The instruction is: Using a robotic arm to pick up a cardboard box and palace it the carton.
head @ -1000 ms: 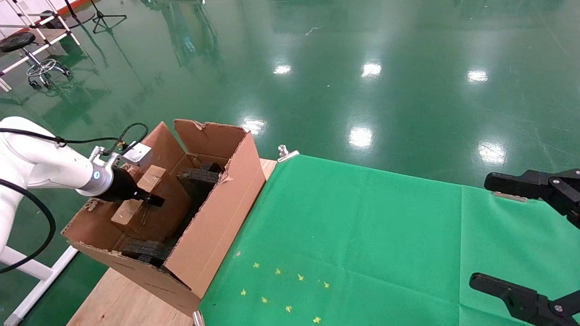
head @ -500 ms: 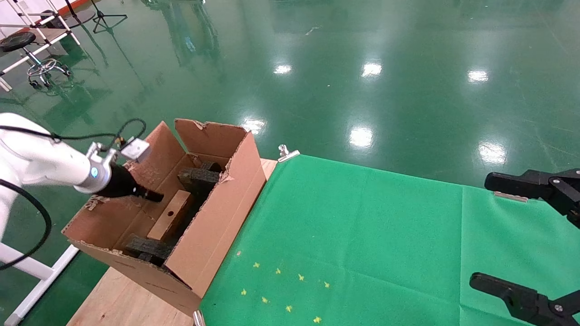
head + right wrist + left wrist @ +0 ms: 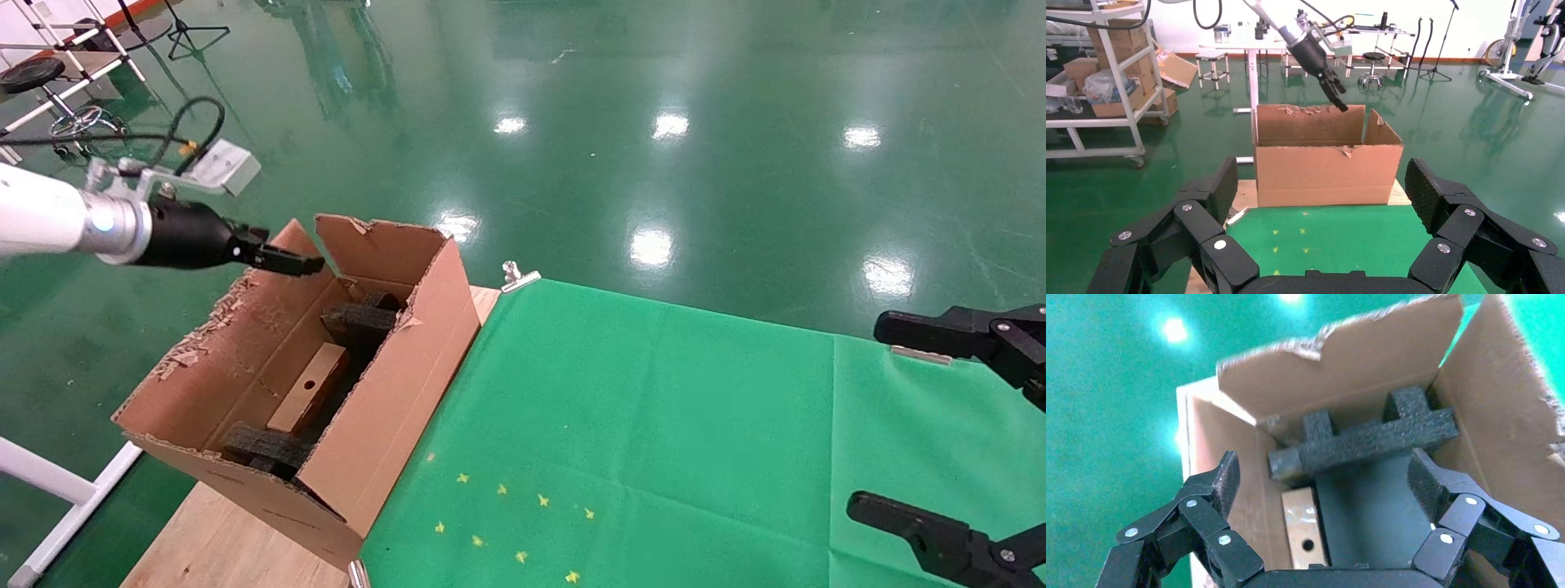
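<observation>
While the cardboard box [image 3: 309,388] lies inside the carton [image 3: 384,408], standing on its long edge with the narrow side and its small round hole turned upward, the robotic arm [image 3: 49,220] is held above the carton's far left flap. Its left gripper [image 3: 282,261] is seen over the ragged top edge of that flap, clear of the cardboard box and holding nothing. From the left wrist view, the jaws are shown spread wide apart, with the cardboard box [image 3: 1303,530] visible between and beyond them on the carton's floor, close against one side wall [image 3: 1223,478]. A black foam block [image 3: 1370,441] is set across the far end of the carton, just past the end of the cardboard box, and another foam block [image 3: 265,447] is lodged at the near end. The carton is placed on a wooden table [image 3: 221,539] at the left edge of a green cloth [image 3: 654,425]. The right gripper [image 3: 1321,245] is parked well apart over the right side of the cloth, its jaws likewise spread and empty, facing the carton [image 3: 1327,165].
</observation>
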Robot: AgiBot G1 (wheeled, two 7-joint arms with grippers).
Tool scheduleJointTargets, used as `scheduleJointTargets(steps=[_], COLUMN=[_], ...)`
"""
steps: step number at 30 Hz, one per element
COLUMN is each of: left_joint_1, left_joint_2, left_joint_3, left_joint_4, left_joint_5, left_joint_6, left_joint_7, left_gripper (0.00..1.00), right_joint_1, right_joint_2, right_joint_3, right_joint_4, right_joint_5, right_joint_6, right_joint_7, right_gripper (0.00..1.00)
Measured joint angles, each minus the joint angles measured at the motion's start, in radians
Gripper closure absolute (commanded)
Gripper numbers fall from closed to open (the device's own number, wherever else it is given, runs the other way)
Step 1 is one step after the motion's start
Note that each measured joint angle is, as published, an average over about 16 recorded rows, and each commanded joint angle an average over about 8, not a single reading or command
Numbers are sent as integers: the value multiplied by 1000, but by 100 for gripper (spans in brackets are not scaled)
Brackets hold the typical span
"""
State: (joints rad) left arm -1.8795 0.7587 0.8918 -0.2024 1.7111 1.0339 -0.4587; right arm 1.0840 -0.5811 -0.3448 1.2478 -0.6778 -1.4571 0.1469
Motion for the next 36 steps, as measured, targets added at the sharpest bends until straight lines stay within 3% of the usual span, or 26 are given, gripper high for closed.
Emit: scheduleJointTargets(steps=[16, 36], left_joint_1=[17, 266], left_joint_2=[-28, -66], left_joint_3=[-21, -208], left_joint_4=[-102, -411], left_joint_5=[-31, -332], left_joint_6=[30, 167], left_joint_7=[43, 115], left_gripper=[0, 0], right_joint_1=[0, 0], right_joint_2=[0, 0], right_joint_3=[0, 0], right_joint_4=[0, 0], right_joint_5=[0, 0], right_joint_6=[0, 0], right_joint_7=[0, 0], right_gripper=[0, 0])
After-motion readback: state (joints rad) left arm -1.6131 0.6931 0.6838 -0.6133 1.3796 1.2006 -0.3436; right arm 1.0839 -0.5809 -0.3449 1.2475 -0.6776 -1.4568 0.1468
